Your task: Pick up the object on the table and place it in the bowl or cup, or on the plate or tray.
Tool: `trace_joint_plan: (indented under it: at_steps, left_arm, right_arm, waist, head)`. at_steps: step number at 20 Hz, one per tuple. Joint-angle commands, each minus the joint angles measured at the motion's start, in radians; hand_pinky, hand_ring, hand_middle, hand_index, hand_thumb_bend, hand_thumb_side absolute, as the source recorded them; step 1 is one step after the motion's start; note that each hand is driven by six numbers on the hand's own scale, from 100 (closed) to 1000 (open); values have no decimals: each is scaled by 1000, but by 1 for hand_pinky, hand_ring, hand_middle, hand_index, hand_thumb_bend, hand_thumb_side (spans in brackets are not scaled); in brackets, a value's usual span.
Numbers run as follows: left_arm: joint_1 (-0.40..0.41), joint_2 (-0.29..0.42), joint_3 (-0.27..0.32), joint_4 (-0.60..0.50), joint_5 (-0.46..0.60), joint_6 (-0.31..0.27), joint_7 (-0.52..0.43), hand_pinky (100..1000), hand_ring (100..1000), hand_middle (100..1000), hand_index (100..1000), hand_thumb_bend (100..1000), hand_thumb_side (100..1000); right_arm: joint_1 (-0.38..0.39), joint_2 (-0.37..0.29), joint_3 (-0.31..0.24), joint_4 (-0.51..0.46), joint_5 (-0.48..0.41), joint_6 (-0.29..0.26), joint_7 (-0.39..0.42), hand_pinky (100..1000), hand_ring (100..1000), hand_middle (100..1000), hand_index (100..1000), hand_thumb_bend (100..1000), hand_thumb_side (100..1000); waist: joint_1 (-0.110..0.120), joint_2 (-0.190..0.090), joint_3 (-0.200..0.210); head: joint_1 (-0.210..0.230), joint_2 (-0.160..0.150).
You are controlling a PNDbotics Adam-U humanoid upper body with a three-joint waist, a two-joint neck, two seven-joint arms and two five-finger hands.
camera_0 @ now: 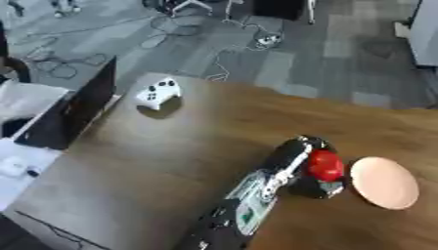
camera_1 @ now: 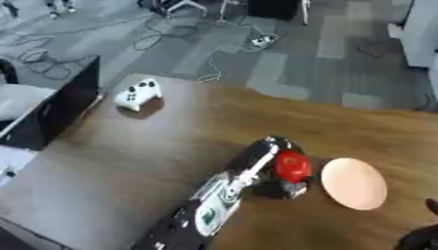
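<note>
- left hand (camera_0: 310,161) is curling its fingers round the red object (camera_0: 326,165), just beside the plate (camera_0: 384,182).
- it should be lifting clear, then moving right over the plate before uncurling.

The left arm (camera_0: 256,195) reaches from the lower edge up across the view. Its hand (camera_0: 312,168) is curled around something red. The right hand (camera_1: 424,234) shows only at the lower right corner, blurred.
</note>
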Motion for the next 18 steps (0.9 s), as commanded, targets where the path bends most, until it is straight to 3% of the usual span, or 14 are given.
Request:
trace_joint_plan:
  at_steps: [1,11,12,13,18]
  left_arm:
    - [-30,11,3,-31,7,1,-5,157,376,504,639,327,480]
    - [-56,-20,-14,-30,9,-6,-20,162,378,507,643,327,485]
    - [-59,-22,-14,-26,7,-5,-19,161,379,507,643,326,486]
    - [-61,-25,-14,-21,2,-4,-18,163,379,507,643,325,488]
    - [-77,-36,-8,12,-6,-10,-11,168,381,508,644,325,494]
  right_arm:
    - [0,0,-1,-12,3,-3,2,512,587,591,1000,100,603]
    - [-6,-4,-1,-6,-1,2,3,512,588,591,1000,100,612]
    - [-6,-4,0,-5,-1,3,4,512,588,590,1000,100,575]
    - [-7,-4,0,-5,-2,3,4,512,588,591,1000,100,614]
    - [-11,-7,0,-2,-1,6,6,512,588,590,1000,100,624]
  waist:
    - [-4,-13,0]
    - [7,-17,-32]
    - [9,-17,-38]
    - [11,-17,-44]
    - [21,-15,-68]
  head:
    - [-3,-1]
    - [-1,-7]
    - [0,-9]
    - [1,-10]
    - [2,-18]
